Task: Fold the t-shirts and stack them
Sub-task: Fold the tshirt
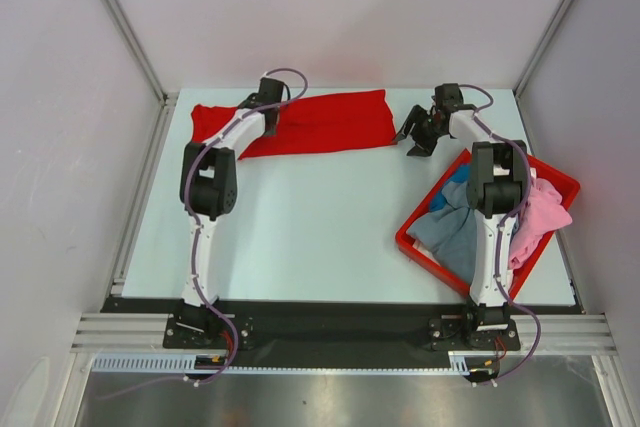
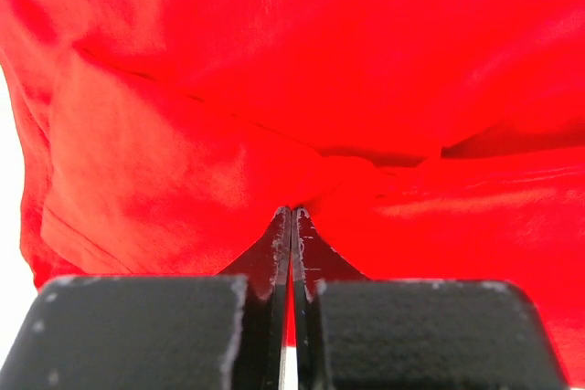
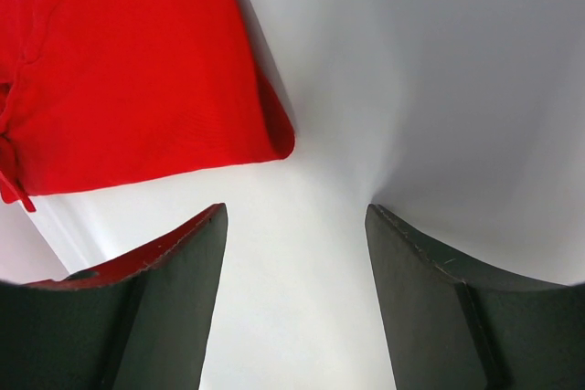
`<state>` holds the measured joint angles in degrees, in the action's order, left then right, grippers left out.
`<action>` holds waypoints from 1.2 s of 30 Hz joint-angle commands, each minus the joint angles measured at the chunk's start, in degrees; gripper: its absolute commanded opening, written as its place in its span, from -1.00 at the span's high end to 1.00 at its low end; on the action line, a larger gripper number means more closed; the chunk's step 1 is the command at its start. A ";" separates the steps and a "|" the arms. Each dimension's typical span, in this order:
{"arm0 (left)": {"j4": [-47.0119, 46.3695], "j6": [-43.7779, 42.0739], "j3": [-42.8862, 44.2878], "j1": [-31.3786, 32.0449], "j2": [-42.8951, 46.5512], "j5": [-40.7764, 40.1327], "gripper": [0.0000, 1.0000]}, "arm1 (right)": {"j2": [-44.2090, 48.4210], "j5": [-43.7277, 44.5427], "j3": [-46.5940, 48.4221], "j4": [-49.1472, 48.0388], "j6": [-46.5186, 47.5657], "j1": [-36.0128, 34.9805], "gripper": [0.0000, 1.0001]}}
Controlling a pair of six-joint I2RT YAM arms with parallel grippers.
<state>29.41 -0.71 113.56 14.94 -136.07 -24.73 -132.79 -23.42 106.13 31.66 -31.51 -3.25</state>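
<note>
A large red t-shirt (image 1: pixel 330 122) lies partly folded across the far side of the table. My left gripper (image 1: pixel 268 127) is down on its left part, shut on the red t-shirt (image 2: pixel 274 61), whose cloth puckers at the closed tips of the gripper (image 2: pixel 292 212). The right gripper (image 1: pixel 415 142) hovers open just off the shirt's right edge. In the right wrist view that gripper (image 3: pixel 295 209) holds nothing, and the shirt's corner (image 3: pixel 128 70) is at the upper left. More t-shirts fill the bin: grey-blue (image 1: pixel 455 232), pink (image 1: pixel 545 217) and blue (image 1: pixel 458 175).
A rigid red plastic bin (image 1: pixel 402 241) stands tilted at the right of the table (image 1: pixel 300 237), under the right arm. White enclosure walls and aluminium rails border the table on three sides.
</note>
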 commanded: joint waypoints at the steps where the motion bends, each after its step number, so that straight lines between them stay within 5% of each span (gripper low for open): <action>1: -0.32 -0.87 5.27 -0.09 -0.25 0.74 1.00 | 2.28 -0.57 0.57 -0.64 -0.31 0.17 -0.36; 7: -0.40 -0.87 10.72 -0.09 -2.27 3.89 0.99 | 1.84 -0.57 1.45 -0.02 -0.40 0.17 -0.36; 10: -0.49 -1.48 10.72 -0.17 -2.88 5.22 0.83 | 1.66 -0.66 2.07 0.33 -0.40 0.17 -0.36; 13: -0.41 -2.01 9.58 -0.44 -2.53 4.87 0.21 | 1.57 -0.66 2.24 0.25 -0.31 0.26 -0.36; 19: 0.56 -0.08 8.26 -1.93 1.94 7.85 -0.07 | 0.52 -0.84 2.86 -0.11 -1.10 -0.18 -0.36; 26: 0.73 7.56 4.04 -7.89 9.95 23.72 0.31 | -0.10 0.04 5.32 0.86 -0.57 -1.06 -0.34; 32: -1.01 19.85 1.94 -14.67 7.40 40.09 0.95 | 0.34 -0.13 4.44 0.60 -0.84 -1.24 -0.34; 36: -4.62 25.31 -0.35 -14.68 5.65 42.39 0.99 | 0.87 -0.22 3.30 -0.28 -1.28 -1.15 -0.34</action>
<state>27.73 17.37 114.41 -0.80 -130.39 10.13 -132.86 -23.42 109.27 32.27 -32.25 -4.25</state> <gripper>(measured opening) 0.009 0.672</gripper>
